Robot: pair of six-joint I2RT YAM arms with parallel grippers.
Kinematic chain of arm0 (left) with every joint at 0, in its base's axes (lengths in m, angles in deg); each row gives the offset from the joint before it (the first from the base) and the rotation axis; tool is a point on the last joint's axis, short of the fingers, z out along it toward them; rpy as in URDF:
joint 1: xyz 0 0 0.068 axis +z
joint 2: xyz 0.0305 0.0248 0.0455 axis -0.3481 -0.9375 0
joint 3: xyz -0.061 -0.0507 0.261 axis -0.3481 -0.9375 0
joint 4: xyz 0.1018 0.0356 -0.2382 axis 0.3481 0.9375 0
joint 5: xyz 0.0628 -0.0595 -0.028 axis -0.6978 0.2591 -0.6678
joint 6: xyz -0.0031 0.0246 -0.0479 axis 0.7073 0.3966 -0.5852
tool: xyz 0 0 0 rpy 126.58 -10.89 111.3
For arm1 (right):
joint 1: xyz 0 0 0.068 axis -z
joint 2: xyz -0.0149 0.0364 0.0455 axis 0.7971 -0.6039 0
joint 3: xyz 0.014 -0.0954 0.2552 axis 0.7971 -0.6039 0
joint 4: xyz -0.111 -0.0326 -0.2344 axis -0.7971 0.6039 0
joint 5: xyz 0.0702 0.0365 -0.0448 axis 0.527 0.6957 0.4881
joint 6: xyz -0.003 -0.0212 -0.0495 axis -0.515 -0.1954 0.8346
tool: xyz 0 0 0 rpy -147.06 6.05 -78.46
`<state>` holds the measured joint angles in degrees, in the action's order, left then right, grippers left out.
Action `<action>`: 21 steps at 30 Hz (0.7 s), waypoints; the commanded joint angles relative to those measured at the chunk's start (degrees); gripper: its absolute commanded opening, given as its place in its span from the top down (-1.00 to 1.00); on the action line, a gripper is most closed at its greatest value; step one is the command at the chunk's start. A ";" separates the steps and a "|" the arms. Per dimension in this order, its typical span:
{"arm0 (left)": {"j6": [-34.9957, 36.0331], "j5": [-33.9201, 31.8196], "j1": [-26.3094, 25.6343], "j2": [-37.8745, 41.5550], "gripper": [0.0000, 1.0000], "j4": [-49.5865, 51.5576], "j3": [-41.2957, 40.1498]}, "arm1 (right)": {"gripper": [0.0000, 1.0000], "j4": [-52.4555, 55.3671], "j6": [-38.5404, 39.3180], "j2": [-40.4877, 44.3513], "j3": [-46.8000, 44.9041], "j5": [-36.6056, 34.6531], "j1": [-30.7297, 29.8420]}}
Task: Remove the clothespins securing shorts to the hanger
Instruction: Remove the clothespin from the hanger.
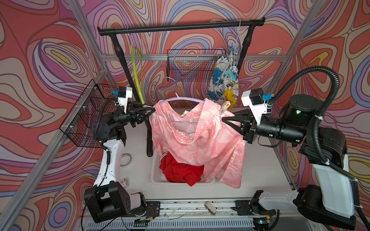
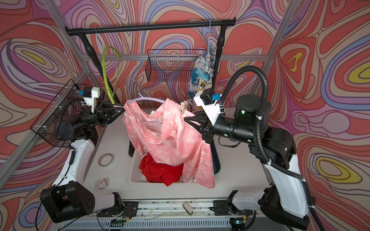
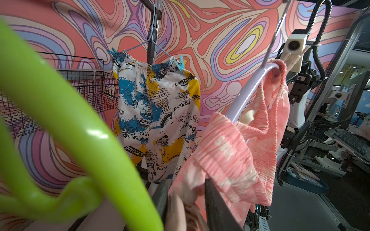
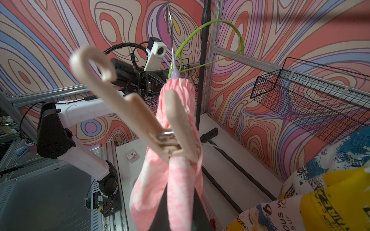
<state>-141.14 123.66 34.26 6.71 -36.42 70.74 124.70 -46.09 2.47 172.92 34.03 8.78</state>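
Beige clothespin (image 1: 225,107) (image 2: 183,107) (image 4: 160,128): clipped on the waistband of the pink shorts (image 1: 200,144) (image 2: 170,140) (image 3: 230,160) (image 4: 176,96) at the right end of the lilac hanger (image 1: 180,99) (image 2: 148,99) (image 3: 246,94). Its handles point up.
Pink shorts: hanging over the middle of the desk (image 1: 260,170). The waistband is gathered at both hanger ends and sags between them. The legs fall over the right rim of the white basket (image 1: 154,180) (image 2: 133,180).
Lilac hanger: spans between the two grippers, with its hook in the air, apart from the rail (image 1: 180,27) (image 2: 150,27).
Right gripper (image 1: 223,119) (image 2: 185,119) (image 4: 180,210): fingers pressed together, pinching pink cloth just below the beige clothespin.
Left gripper (image 1: 152,109) (image 2: 123,107) (image 3: 184,190): tip at the left end of the waistband. Blurred pink-beige material sits between its fingers; whether it is clamped cannot be told.
Red shorts (image 1: 180,170) (image 2: 160,172): heaped in the white basket at the desk's front middle.
Printed shorts (image 1: 222,84) (image 2: 200,84) (image 3: 156,112) (image 4: 320,190): on a thin blue hanger (image 3: 152,40) at the rail's right end, toward the back right corner. A light blue clothespin (image 3: 181,64) sits at each waistband end.
Loose clothespin (image 1: 210,208) (image 2: 187,208): lying on the track along the desk's front edge.
Green hanger (image 1: 136,74) (image 2: 105,66) (image 3: 60,110) (image 4: 210,26): bare, on the rail's left part.
Tape roll (image 1: 126,159) (image 2: 106,160): flat on the desk near its left edge.
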 commanded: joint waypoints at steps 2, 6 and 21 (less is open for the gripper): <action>-1.72 0.80 0.16 2.15 0.63 -5.01 1.18 | 1.00 -5.05 1.15 0.59 0.05 -0.05 -0.22; -1.99 0.90 0.68 2.90 0.95 -5.01 1.23 | 1.00 -5.21 1.05 0.66 -0.59 -0.14 -0.21; 18.21 1.17 9.35 13.44 1.00 27.69 2.33 | 1.00 -2.68 1.97 0.56 -4.50 -8.30 -0.16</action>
<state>-132.84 124.56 43.07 16.42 -21.21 70.79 123.15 -45.45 2.89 169.56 31.10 8.52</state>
